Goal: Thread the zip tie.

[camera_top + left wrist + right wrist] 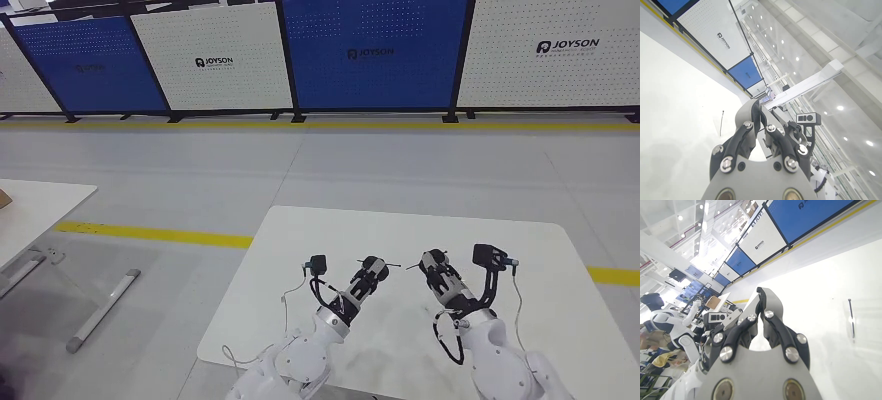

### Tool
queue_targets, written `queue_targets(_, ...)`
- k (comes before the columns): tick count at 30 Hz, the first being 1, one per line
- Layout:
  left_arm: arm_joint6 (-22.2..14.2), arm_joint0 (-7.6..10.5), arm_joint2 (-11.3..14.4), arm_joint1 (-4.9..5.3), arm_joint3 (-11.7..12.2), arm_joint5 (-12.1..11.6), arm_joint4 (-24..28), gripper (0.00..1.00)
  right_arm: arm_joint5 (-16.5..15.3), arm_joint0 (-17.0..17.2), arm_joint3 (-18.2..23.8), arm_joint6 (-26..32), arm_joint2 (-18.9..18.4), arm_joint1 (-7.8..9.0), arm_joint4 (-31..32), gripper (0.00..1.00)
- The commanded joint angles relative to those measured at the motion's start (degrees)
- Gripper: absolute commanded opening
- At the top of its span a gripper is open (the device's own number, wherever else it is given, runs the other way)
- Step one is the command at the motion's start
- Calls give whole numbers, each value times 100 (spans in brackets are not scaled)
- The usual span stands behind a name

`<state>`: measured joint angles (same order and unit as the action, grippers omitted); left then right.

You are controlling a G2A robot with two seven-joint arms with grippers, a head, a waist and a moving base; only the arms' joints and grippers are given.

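Seemingly nothing is threaded yet: the zip tie [721, 123] is seen lying straight on the worktop [677, 94], apart from both tools. The left tool [758, 104] and right tool [760, 294] are closed together on nothing, so pickup and threading are judged outstanding.

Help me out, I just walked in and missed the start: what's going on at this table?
A two-armed robot is working at a white table, and its job is to thread a zip tie. The black zip tie lies straight and flat on the table, unlooped, and nothing is holding it. The left claw and the right claw are both shut and empty. They are over the table with their tips angled toward each other. The threading has not begun.
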<state>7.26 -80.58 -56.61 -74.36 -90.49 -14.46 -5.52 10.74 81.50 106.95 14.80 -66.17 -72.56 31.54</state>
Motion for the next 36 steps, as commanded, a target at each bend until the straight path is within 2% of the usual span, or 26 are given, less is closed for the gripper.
queue_targets(1, 0, 0, 0, 0, 0, 0, 0, 0, 1, 0, 1, 1, -1, 0, -1, 0)
queue_targets(28, 0, 0, 0, 0, 0, 0, 0, 0, -37, -89, -200, -207, 134, -78, -147, 0)
queue_targets(36, 0, 0, 0, 0, 0, 0, 0, 0, 43, -142, -262, -349, 209, -119, -38, 0)
